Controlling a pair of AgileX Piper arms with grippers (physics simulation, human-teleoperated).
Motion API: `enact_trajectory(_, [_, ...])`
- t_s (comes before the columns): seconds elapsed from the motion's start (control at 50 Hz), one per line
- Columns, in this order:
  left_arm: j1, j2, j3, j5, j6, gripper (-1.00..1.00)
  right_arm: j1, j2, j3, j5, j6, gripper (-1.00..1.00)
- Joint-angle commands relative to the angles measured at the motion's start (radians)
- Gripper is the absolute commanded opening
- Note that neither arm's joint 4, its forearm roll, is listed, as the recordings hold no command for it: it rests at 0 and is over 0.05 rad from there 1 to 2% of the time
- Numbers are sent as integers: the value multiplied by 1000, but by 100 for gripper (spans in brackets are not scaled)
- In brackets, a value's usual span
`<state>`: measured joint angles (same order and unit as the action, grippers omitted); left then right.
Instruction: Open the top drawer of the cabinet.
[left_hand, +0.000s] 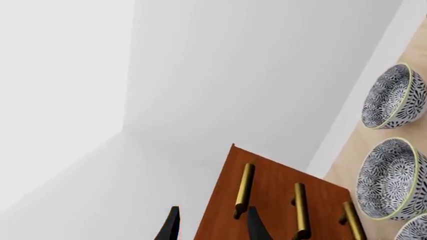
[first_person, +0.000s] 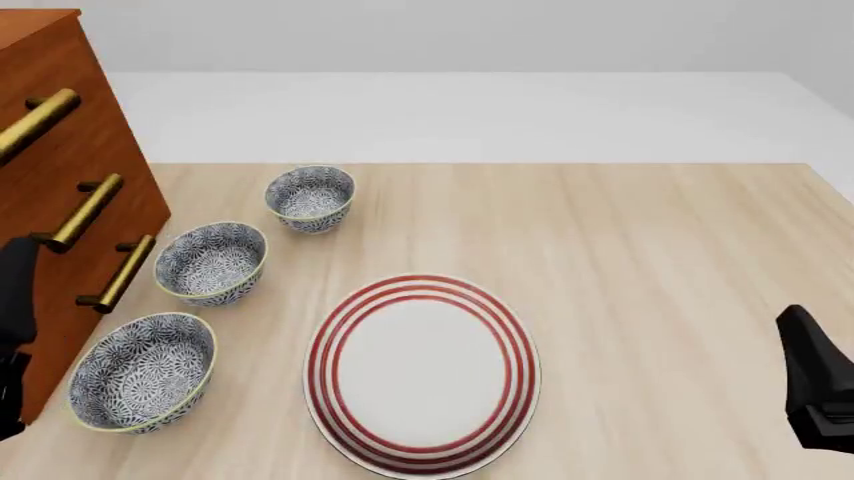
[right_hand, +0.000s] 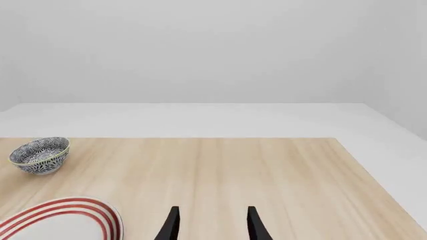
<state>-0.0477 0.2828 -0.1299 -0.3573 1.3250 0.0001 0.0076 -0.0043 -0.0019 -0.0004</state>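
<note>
Brass top drawer handle (first_person: 30, 122) slants diagonally, cabinet (first_person: 60, 190) closed.

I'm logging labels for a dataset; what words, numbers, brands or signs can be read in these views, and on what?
None: no readable text in any view.
The cabinet, bowls and plate carry only wood grain, patterns and red rings.

The left gripper (left_hand: 212, 225) is seen with its two dark fingers spread apart and nothing held between them, while the right gripper (right_hand: 211, 224) is likewise held with its fingers parted and empty, low at the near right edge.
</note>
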Motion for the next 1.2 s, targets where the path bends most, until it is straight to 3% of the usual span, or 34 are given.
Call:
enact_trajectory(0.02, [2,45,-17,-21,21,100,0,0,0,0,0,100])
enact_trajectory(0.96, [46,278,-32,-170,43,100,0,0,0,0,0,100])
enact_trajectory(1.2, [54,354,-64,-198,11,100,0,0,0,0,0,100])
